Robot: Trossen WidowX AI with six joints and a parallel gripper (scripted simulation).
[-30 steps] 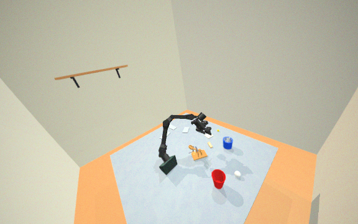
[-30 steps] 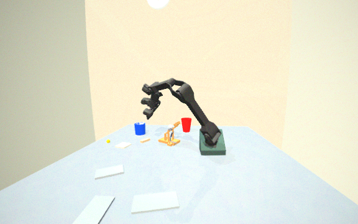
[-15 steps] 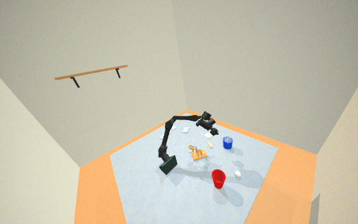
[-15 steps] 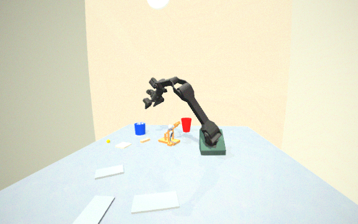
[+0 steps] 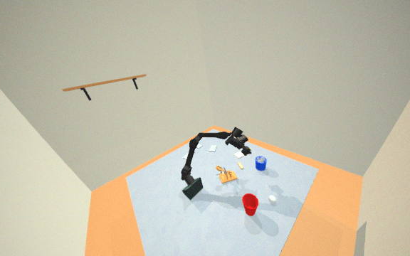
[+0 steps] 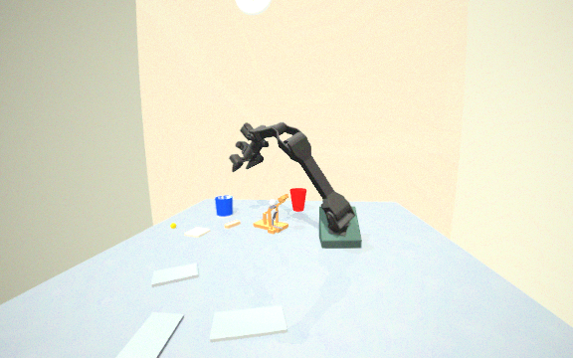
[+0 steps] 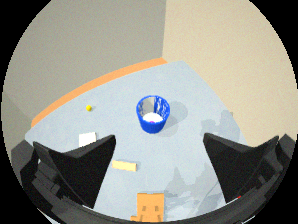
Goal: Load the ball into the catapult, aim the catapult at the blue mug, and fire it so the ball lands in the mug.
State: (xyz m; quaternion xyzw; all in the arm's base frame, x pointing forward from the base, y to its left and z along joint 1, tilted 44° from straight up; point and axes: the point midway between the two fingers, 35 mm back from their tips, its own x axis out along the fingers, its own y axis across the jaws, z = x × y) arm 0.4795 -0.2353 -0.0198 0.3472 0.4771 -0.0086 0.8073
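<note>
The orange catapult (image 5: 228,176) (image 6: 271,225) (image 7: 150,200) stands on the table, its throwing arm raised in the exterior view. The blue mug (image 5: 260,164) (image 6: 224,206) (image 7: 152,129) stands upright farther out. Inside it the wrist view shows something white with a small purple spot (image 7: 152,122); I cannot tell whether that spot is a ball. A small yellow ball (image 6: 173,226) (image 7: 89,108) lies on the table beyond a white tile. My gripper (image 5: 246,152) (image 6: 242,168) (image 7: 160,137) is wide open and empty, high above the table, facing toward the mug.
A red cup (image 5: 250,205) (image 6: 297,200) stands upright near a white rounded object (image 5: 272,198). A pale wooden block (image 5: 240,166) (image 6: 233,225) (image 7: 124,165) lies between catapult and mug. A white tile (image 5: 239,154) (image 6: 197,232) (image 7: 87,139) lies beyond it. More flat tiles lie around the table.
</note>
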